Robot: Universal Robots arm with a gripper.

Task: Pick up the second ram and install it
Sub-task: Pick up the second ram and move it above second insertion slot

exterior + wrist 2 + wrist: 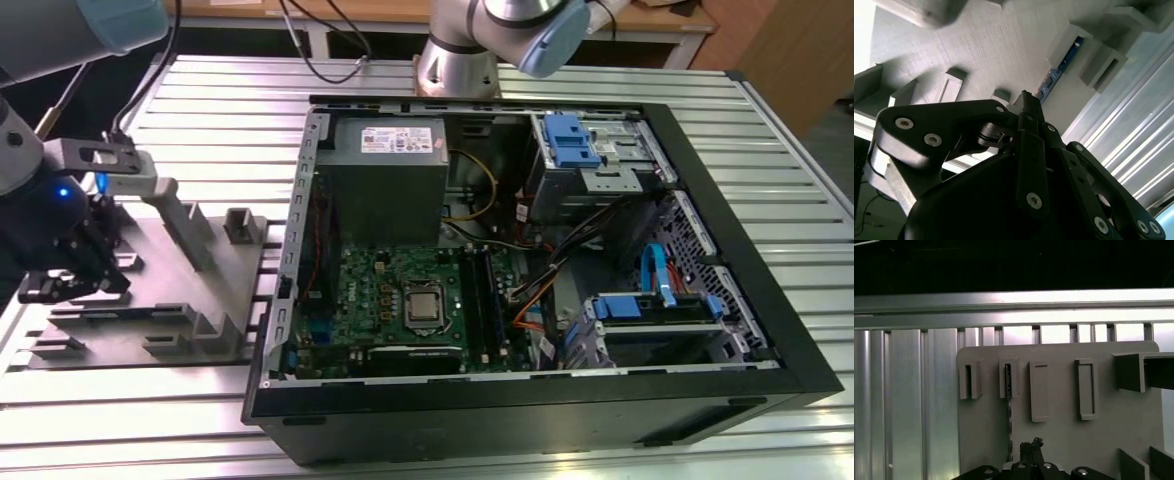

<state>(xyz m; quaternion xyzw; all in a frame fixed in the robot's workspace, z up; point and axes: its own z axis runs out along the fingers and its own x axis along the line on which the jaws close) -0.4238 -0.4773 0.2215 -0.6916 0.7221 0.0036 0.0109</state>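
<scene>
Bright, even light — streaky glare

In the exterior view the arm's base stands upright at the top centre, with a grey and blue shoulder joint just above it. A thick grey link enters at that view's upper left. It leads down to the black wrist, where a blue light glows. Below the wrist the tool points downward, set low at the exterior view's left. In both wrist views its black fingers lie pressed together and the fingertips meet. The linkages are spread out to either side.
</scene>
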